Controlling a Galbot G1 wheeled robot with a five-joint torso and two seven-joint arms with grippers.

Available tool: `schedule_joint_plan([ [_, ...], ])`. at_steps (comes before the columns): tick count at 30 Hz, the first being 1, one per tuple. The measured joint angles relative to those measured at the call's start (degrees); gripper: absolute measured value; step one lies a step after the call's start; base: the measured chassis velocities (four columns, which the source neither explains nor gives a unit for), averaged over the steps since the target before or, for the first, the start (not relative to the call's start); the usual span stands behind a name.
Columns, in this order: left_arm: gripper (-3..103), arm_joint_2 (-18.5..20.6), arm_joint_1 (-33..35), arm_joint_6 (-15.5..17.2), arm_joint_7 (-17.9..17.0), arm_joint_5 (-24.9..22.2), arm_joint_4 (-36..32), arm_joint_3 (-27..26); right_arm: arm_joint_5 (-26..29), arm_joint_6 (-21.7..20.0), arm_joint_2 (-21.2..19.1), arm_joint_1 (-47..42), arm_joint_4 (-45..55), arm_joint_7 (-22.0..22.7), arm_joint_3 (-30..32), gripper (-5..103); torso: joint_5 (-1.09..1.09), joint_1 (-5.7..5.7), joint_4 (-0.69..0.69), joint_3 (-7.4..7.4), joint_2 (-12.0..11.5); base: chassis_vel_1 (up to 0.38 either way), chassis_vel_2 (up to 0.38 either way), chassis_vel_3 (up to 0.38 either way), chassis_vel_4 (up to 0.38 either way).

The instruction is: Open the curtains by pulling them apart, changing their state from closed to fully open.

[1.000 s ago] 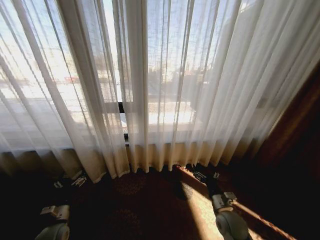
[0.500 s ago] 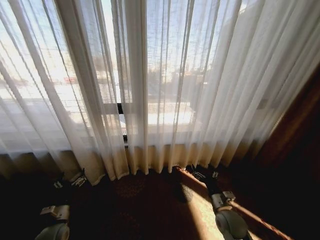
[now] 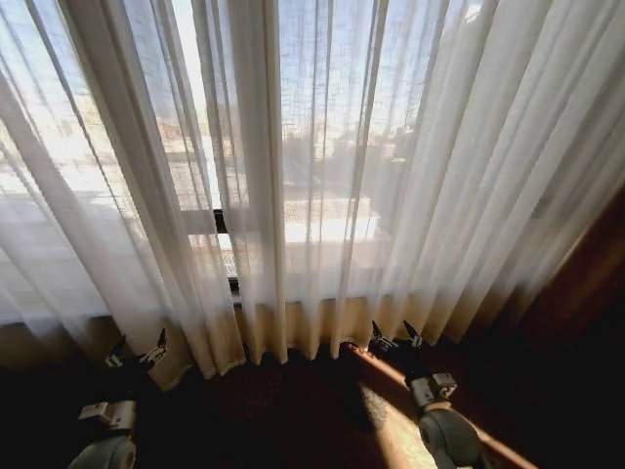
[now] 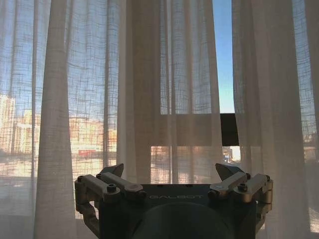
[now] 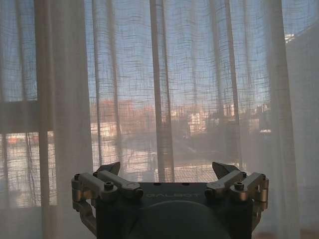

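Both tools, left (image 3: pixel 137 349) and right (image 3: pixel 395 335), have neared the curtains (image 3: pixel 322 176), spread, empty.

A tall bright glass window (image 3: pixel 322 147) fills the upper part of the frame, daylight pouring through it. Through the glass, blue sky sits high and hazy pale city buildings (image 4: pixel 20 129) lie lower down. A dark horizontal window-frame bar (image 4: pixel 229 129) crosses a clear strip of glass. Along the bottom of the frame spreads a dark reddish-brown carpeted floor (image 3: pixel 283 420), deep in shadow, with a slanting warm streak of sunlight (image 3: pixel 386 415) at lower centre-right. A heavy dark brown opaque drape (image 3: pixel 586 293) hangs at the right edge.
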Motion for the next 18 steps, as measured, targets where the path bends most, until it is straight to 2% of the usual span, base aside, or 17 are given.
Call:
schedule_joint_plan([
  [3,100,0.0,0.0,0.0,0.0,0.0,0.0,0.0,0.1,0.3,0.2,0.2,-0.3,0.0,-0.1,100,0.01,-0.03,0.01,-0.02,0.0,-0.311,0.451,0.351,-0.473],
  [5,100,0.0,0.0,0.0,0.0,0.0,0.0,0.0,0.2,0.7,0.4,0.6,-0.7,0.1,-0.1,100,-0.06,-0.06,0.01,-0.04,0.0,-0.268,0.444,0.293,-0.426],
  [6,100,0.0,0.0,0.0,0.0,0.0,0.0,0.0,0.2,0.7,0.5,0.8,-0.9,0.1,-0.2,100,0.02,-0.06,0.01,-0.02,0.0,-0.228,0.405,0.246,-0.37],
  [9,100,0.0,0.0,0.0,0.0,0.0,0.0,0.0,0.2,0.7,0.5,1.0,-1.2,0.0,-0.2,100,0.03,-0.05,0.01,-0.02,0.0,-0.235,0.394,0.23,-0.359],
  [11,100,0.0,0.0,0.0,0.0,0.0,0.0,0.0,-0.1,0.7,0.7,1.4,-1.6,0.0,-0.3,100,-0.04,-0.04,0.01,-0.02,0.0,-0.256,0.274,0.245,-0.32],
  [14,100,0.0,0.0,0.0,0.0,0.0,0.0,0.0,-0.5,0.8,0.9,1.7,-2.0,0.3,-0.4,100,-0.01,-0.01,0.01,-0.01,0.0,-0.232,0.245,0.217,-0.275],
  [18,100,0.0,0.0,0.0,0.0,0.0,0.0,0.0,-1.3,1.3,1.1,2.3,-2.7,0.9,-0.7,100,0.01,0.02,0.0,0.0,0.0,-0.176,0.148,0.148,-0.124],
])
